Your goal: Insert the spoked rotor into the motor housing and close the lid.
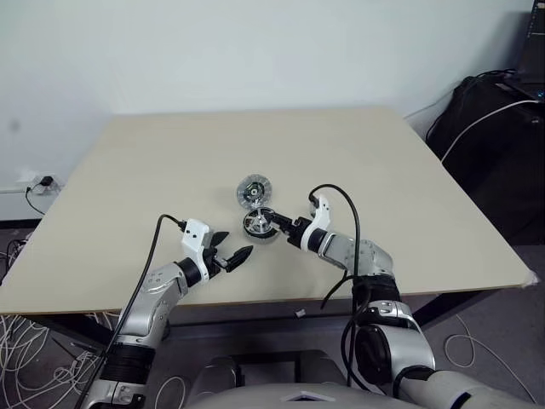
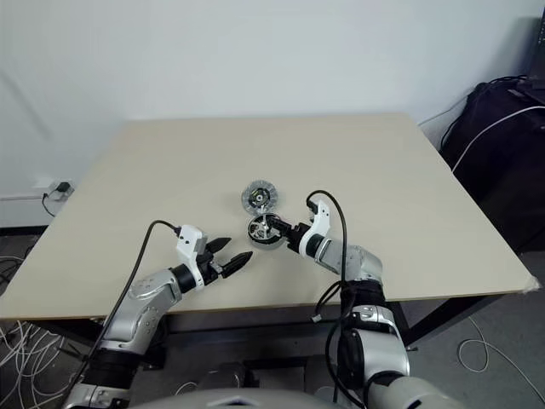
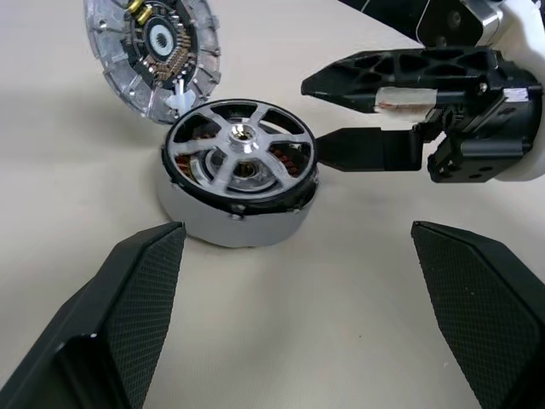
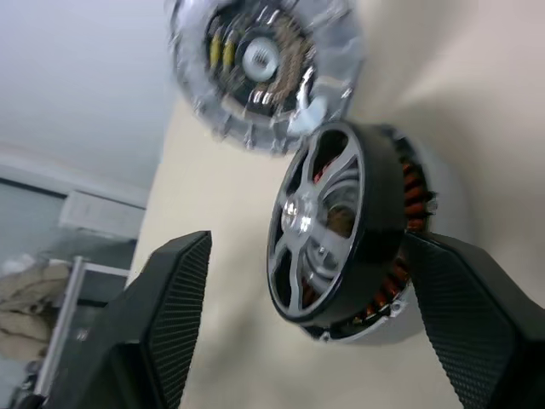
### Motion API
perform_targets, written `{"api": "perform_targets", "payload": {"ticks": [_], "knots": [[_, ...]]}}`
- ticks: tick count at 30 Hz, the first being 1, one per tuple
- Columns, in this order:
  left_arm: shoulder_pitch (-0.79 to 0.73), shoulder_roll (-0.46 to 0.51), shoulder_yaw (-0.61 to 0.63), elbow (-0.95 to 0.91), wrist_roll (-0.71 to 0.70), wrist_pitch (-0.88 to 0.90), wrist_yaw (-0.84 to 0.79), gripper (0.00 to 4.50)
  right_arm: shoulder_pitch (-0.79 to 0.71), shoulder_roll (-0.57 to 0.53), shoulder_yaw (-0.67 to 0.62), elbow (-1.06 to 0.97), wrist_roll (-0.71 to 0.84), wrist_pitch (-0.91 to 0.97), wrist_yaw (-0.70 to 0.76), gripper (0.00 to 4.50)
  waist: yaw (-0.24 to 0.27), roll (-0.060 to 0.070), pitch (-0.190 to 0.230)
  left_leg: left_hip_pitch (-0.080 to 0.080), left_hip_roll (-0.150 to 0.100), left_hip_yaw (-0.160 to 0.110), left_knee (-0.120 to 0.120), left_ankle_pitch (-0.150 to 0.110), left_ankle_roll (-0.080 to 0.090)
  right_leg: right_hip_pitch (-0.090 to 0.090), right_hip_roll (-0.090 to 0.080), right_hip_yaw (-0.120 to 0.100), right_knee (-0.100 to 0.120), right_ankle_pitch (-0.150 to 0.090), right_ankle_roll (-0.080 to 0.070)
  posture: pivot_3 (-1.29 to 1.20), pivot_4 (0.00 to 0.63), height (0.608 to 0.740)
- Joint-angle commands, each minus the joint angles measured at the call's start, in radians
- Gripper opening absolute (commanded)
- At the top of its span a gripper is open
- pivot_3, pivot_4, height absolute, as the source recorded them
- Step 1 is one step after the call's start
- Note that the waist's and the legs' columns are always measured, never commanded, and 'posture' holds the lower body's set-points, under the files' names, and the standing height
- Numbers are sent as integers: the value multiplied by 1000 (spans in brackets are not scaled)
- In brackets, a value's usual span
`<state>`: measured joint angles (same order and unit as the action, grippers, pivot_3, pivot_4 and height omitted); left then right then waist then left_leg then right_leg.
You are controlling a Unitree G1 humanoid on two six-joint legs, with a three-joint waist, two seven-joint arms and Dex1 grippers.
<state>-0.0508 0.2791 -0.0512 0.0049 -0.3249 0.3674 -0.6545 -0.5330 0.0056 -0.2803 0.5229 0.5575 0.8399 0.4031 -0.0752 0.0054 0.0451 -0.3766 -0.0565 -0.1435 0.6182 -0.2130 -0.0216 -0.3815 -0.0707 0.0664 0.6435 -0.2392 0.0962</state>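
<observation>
Sitting mid-counter (image 1: 409,162) far from edges, the dark-rimmed pale-spoked rotor (image 3: 239,156) sticks up tilted from the round copper-wound housing (image 3: 230,223), both pincers (image 1: 274,223) (image 1: 232,252) spread, empty.

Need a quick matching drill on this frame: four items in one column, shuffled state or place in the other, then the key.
Items
1. spoked rotor
2. lid
3. left gripper
4. right gripper

States or places
A. open, near table edge, away from the parts
B. tilted, not fully in the motor housing
C. lying on the table beyond the housing
D. open, fingers beside the rotor

Pairs: 1-B, 2-C, 3-A, 4-D
</observation>
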Motion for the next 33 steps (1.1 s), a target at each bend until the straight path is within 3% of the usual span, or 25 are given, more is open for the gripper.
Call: {"api": "perform_targets", "payload": {"ticks": [1,6,10,17,22,33], "knots": [[-9,0,-4,-44,-7,-1,-1,4500,-17,-11,1,-80,19,10,-9,3739,0,0,0,0,0,0,0,0,0,0,0,0,0,0,0,0,0,740],[-13,-4,-5,-30,-5,-10,-5,4500,-15,-33,20,-113,-2,5,-23,3739,0,0,0,-1,0,0,-2,0,0,0,0,0,0,0,0,0,0,740],[-12,-6,-7,-25,-3,-15,-7,4500,26,-79,165,-194,-129,-124,16,3739,1,0,0,-1,0,0,-3,0,0,-1,0,0,0,0,0,0,0,740],[-17,-13,-12,-25,-2,-15,-1,4500,66,-130,426,-210,-379,-422,67,1537,-2,0,0,-1,0,1,-3,0,0,-1,0,0,0,0,0,0,0,740],[-21,-18,-17,-30,-1,-16,3,4500,32,-114,498,-101,-469,-531,65,31,2,0,0,0,0,1,-2,0,0,0,0,0,0,0,0,0,0,740],[-18,-21,-17,-24,0,-25,5,4500,-117,-57,474,180,-517,-655,46,31,3,0,0,0,0,0,-3,0,0,0,0,0,0,0,0,0,0,740]]}}
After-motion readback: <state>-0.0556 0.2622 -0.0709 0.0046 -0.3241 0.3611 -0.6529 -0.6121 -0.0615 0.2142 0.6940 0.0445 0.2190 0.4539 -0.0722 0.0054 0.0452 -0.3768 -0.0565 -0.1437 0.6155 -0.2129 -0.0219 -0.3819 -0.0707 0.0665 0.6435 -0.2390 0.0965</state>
